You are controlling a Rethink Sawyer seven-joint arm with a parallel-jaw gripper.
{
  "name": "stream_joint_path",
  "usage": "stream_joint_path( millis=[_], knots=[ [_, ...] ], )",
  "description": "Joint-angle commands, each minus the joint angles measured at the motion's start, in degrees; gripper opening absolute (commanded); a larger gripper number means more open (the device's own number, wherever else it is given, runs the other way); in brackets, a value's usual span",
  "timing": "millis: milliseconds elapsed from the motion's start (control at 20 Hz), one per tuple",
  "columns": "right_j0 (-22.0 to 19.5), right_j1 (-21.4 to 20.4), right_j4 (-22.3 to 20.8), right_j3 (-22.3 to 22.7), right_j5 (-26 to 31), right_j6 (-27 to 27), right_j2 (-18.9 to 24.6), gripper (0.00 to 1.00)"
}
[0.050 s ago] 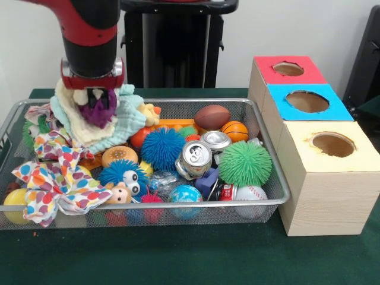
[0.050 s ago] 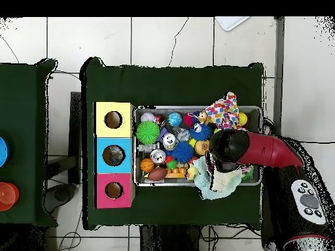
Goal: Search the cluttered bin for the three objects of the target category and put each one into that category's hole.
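**Cloth bundle still in the bin, grip unclear**

Gripper (image 1: 93, 95) hangs over the wire bin's (image 1: 270, 155) 10 o'clock corner in the front view, buried in a wad of pale cloths (image 1: 110, 122) with a purple piece (image 1: 98, 111) at its mouth; cannot tell whether it is closed on them.

Risk: several cloths bunched together could come up as one, snag the polka-dot cloth (image 1: 56, 178), or jam at a box hole (image 1: 333, 144).

Hidden: the fingertips; which hole suits cloth; whatever lies beneath the balls and cans.
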Motion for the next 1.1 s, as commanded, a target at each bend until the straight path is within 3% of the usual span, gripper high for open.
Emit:
stream_joint_path(
  millis=[50, 850, 1100],
  knots=[
    [-1.03, 3.59, -4.2, -3.18, -3.14, -12.81, 8.61, 1.0],
    [-1.82, 2.45, -8.48, -2.09, -6.69, -8.77, 9.67, 1.0],
    [-2.03, -5.74, -5.73, 5.99, -5.22, -7.4, 10.88, 1.0]
  ],
)
